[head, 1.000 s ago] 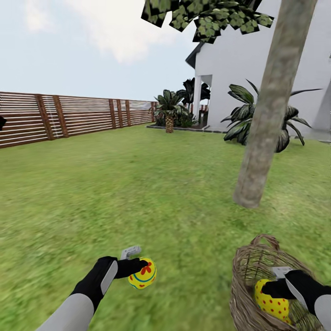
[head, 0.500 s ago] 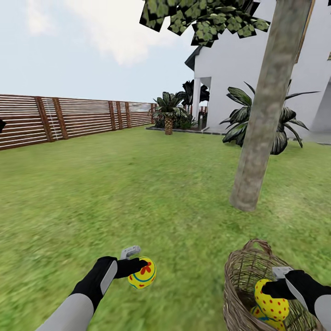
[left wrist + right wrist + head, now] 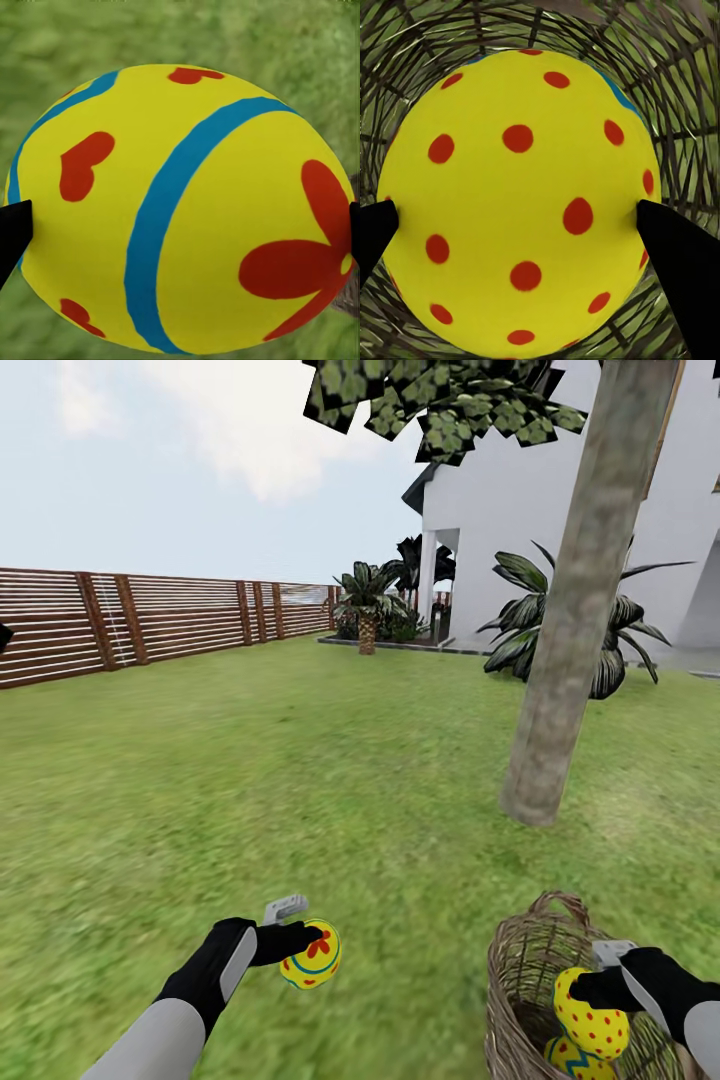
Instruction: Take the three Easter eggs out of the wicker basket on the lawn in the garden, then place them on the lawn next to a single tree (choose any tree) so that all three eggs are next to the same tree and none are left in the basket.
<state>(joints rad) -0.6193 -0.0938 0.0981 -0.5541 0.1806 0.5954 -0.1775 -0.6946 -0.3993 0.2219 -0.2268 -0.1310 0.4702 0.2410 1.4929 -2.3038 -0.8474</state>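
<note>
Easter egg (image 3: 311, 958), smooth, banded, pinched in left pincer (image 3: 307, 940), dotted egg (image 3: 591, 1014) gripped by right pincer (image 3: 597, 990) inside woven wicker basket (image 3: 524, 970)

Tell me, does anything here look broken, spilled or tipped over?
Nothing stands out. The wicker basket stands upright on the lawn near the tree. The left gripper holds a striped egg above the grass; the right gripper grips a dotted egg in the basket, above a third egg.

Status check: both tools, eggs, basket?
Left tool shut on striped egg, over the lawn. Right tool shut on dotted egg, inside wicker basket. Third egg beneath. Tree just ahead, path open.
</note>
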